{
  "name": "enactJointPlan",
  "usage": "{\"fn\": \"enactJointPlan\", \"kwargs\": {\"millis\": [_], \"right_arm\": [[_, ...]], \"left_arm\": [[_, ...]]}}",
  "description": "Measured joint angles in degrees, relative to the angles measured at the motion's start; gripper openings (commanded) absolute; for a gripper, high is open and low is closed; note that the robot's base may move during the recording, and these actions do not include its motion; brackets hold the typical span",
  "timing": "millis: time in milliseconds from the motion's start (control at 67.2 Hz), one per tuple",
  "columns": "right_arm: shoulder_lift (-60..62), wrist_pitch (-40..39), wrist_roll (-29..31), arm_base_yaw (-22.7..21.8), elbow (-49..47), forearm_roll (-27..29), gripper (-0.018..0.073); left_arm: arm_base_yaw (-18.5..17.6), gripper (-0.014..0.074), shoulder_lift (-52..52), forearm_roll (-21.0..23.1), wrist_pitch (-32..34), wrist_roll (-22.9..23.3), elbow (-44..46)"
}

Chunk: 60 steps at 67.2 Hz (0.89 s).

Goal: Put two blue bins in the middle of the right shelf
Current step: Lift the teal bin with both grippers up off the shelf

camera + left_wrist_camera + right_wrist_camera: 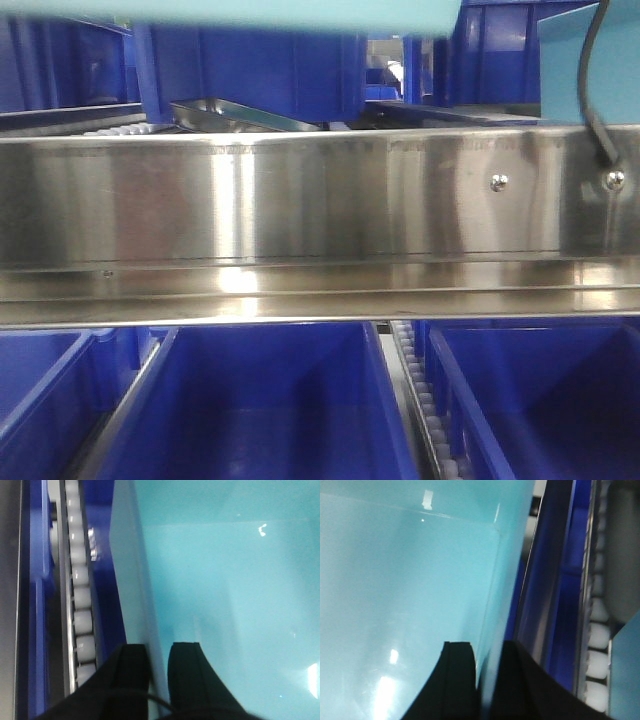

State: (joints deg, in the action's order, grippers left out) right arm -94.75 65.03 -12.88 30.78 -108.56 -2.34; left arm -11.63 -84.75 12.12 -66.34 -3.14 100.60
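Note:
A light blue bin [230, 605] fills both wrist views, its inside bare. In the left wrist view my left gripper [159, 647] is shut on the bin's left wall, one black finger inside and one outside. My right gripper [485, 647] is shut the same way on the right wall of the same bin [405, 590]. In the front view only the bin's lower edge [280, 12] shows, along the top of the frame above a steel shelf rail [300, 210]. The grippers themselves are out of the front view.
Dark blue bins [260, 410] [540, 400] sit side by side on the level below the rail, with a white roller track [420, 400] between them. More dark blue bins stand behind the rail. Rollers [80, 580] [597, 630] run close beside each gripped wall. A black cable [590, 90] hangs at upper right.

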Motion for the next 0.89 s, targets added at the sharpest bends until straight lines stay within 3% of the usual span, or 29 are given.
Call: {"fn": "enactJointPlan", "kwargs": {"millis": [327,893], "right_arm": [[2.3,1.0,0.4,-0.3,-8.4,-2.1,-0.0153],[1.9,1.6,0.4,-0.3,-8.5,-2.6,-0.0153]], "left_arm": [[-2.6,-0.0111,2.0,-0.2,-0.6,0.1,2.8],[-2.6,-0.0111,2.1,0.0,3.3,0.1,2.8]]}}
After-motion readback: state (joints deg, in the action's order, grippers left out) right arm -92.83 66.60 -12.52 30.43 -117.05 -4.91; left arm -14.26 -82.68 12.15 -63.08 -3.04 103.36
